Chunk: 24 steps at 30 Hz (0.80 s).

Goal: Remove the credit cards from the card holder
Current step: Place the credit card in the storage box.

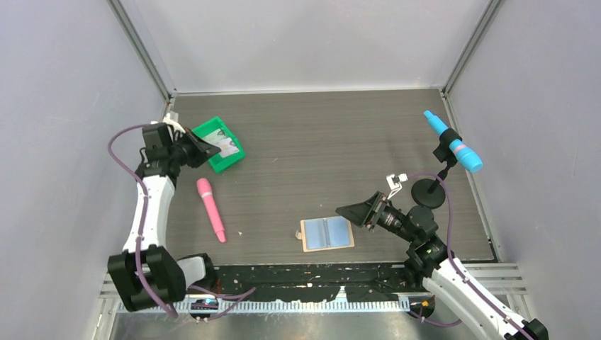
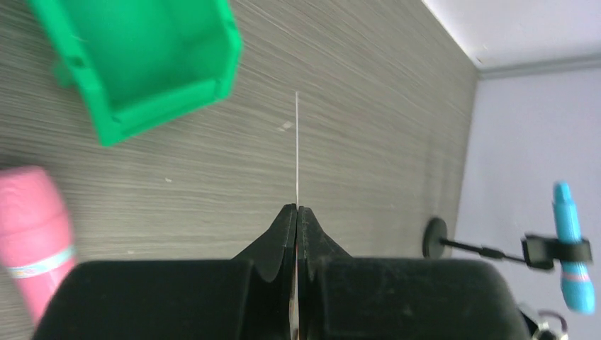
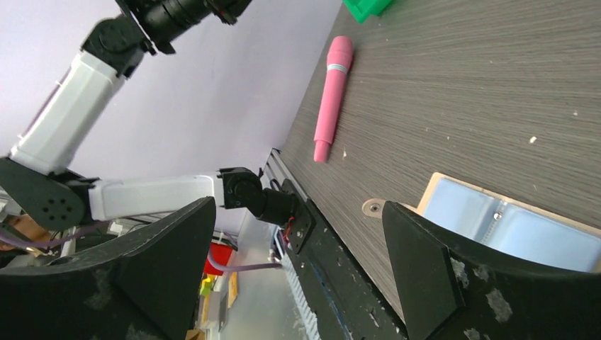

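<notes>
Pinches a credit card [image 2: 296, 142] edge-on in left end effector [image 2: 296, 210], well left of the open card holder [image 1: 327, 233]; hovers spread right end effector [image 1: 353, 212] just right, farther back, on its long axis.

Green bin [image 1: 212, 131], pink microphone [image 1: 211, 210] lying flat, blue microphone [image 1: 453, 142] on black stand [image 1: 429, 193]

Dark wood-grain table [image 1: 305, 134] carries a green bin [image 1: 225, 164], pink microphone [image 1: 211, 209], open card holder [image 1: 305, 234] and black stand [image 1: 430, 192]
</notes>
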{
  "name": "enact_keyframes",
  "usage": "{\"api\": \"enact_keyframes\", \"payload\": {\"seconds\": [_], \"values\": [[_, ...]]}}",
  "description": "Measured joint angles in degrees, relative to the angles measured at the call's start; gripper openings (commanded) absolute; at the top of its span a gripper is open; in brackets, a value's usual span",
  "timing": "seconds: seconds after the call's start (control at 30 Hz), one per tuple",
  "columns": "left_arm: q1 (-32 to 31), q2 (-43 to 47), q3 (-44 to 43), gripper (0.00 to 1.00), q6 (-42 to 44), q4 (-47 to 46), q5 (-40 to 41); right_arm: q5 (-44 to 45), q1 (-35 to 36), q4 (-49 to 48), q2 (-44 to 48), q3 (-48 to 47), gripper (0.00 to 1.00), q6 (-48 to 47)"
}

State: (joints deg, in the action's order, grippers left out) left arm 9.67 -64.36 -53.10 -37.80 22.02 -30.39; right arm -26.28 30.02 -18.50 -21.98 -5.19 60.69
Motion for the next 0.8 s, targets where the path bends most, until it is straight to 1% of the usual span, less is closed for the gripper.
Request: {"api": "enact_keyframes", "payload": {"seconds": [0.1, 0.17, 0.33, 0.6, 0.8], "values": [[2.84, -5.9, -5.66, 0.0, 2.03, 4.28, 3.19, -0.61, 0.0, 2.27, -0.79, -0.26, 0.95, -1.25], [3.23, -10.51, -11.17, 0.0, 3.63, 8.28, 5.42, -1.36, 0.0, 3.34, -2.27, -0.96, 0.95, -2.25], [4.17, -20.76, -22.29, 0.0, 6.75, 13.53, 8.46, -2.91, 0.0, 3.85, -5.75, -2.36, 0.96, -4.24], [6.01, -31.61, -28.7, 0.0, 6.8, 15.91, 8.81, -3.63, 0.0, 4.04, -8.04, -2.84, 0.95, -6.34], [6.1, -38.29, -31.76, 0.0, 6.8, 15.06, 9.07, -3.5, 0.0, 4.5, -9.31, -3.89, 0.95, -7.48]]}}
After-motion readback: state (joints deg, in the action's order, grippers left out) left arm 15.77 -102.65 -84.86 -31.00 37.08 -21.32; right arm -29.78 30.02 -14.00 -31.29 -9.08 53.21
